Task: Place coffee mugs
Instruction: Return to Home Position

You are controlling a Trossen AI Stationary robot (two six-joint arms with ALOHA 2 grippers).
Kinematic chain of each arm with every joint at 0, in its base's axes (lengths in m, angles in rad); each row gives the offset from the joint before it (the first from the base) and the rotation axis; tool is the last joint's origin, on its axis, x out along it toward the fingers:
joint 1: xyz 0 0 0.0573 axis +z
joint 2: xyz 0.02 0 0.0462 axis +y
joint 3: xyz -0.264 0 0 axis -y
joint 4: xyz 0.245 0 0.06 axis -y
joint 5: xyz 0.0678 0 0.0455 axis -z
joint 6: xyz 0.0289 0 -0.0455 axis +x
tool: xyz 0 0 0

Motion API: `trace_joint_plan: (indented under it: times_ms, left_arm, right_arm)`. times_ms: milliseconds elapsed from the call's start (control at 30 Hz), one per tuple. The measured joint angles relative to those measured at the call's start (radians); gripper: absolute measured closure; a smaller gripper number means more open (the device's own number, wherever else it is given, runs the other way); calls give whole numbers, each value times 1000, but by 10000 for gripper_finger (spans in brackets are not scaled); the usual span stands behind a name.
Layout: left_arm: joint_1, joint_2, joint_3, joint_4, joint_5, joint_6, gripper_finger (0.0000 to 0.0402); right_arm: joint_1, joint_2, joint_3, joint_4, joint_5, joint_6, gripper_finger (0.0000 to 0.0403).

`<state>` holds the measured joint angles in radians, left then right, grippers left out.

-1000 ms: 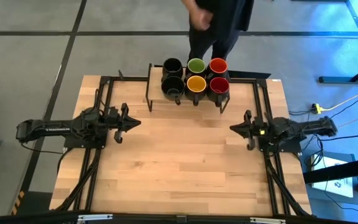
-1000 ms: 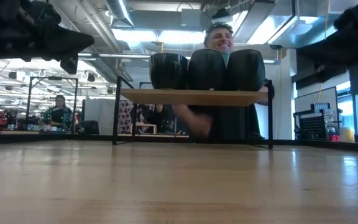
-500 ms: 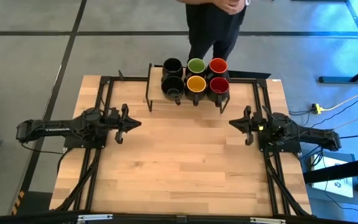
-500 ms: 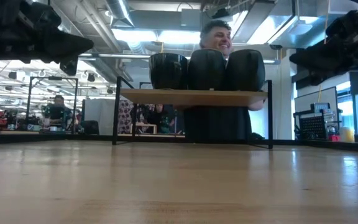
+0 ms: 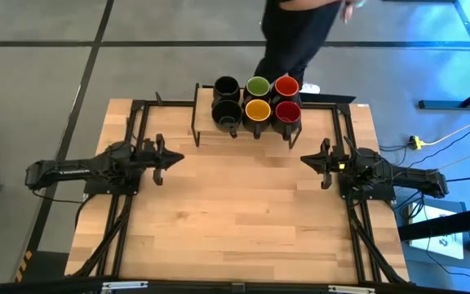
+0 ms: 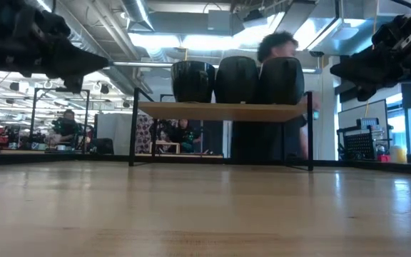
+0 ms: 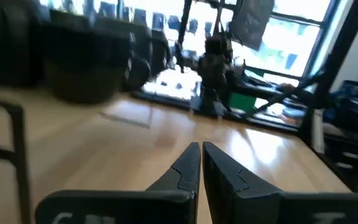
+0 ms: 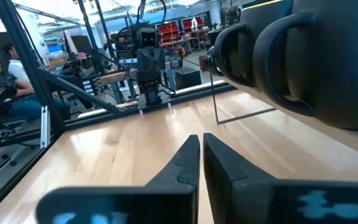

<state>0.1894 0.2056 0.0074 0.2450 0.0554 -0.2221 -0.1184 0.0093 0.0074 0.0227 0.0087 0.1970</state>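
At the table's (image 5: 235,220) left edge, I read the left arm (image 5: 80,171) lying low and level, stretched inward toward the centre line. The left gripper (image 5: 178,156) points across the boards at the opposite arm. On the left wrist view its fingers (image 7: 188,165) are closed to a thin slit, with nothing between them.

At the right edge, the right arm (image 5: 398,173) mirrors this pose, low and level, with the right gripper (image 5: 304,159) pointing inward. On the right wrist view its fingers (image 8: 188,155) are likewise closed to a thin slit and grip nothing. On the low view both grippers hang above the tabletop, well apart from each other.

All six mugs (image 5: 257,98) stand upright on the shelf (image 6: 223,111) at the middle of the table's far edge, in two rows of three. Far row insides: black, green, red. Near row insides: black, yellow, red. The near row's handles face the table.

Neither gripper touches the mugs or the shelf.

A white marking on the left arm is too small for me to read.

A person (image 5: 296,37) is on the floor just beyond the shelf.
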Motion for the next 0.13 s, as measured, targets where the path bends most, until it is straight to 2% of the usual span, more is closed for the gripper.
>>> trace_joint_plan:
  times_ms: [133]
  left_arm:
    - [0, -98, 1, -67, -45, 46, 399]
  right_arm:
    - [0, 0, 0, -1, -1, 0, 393]
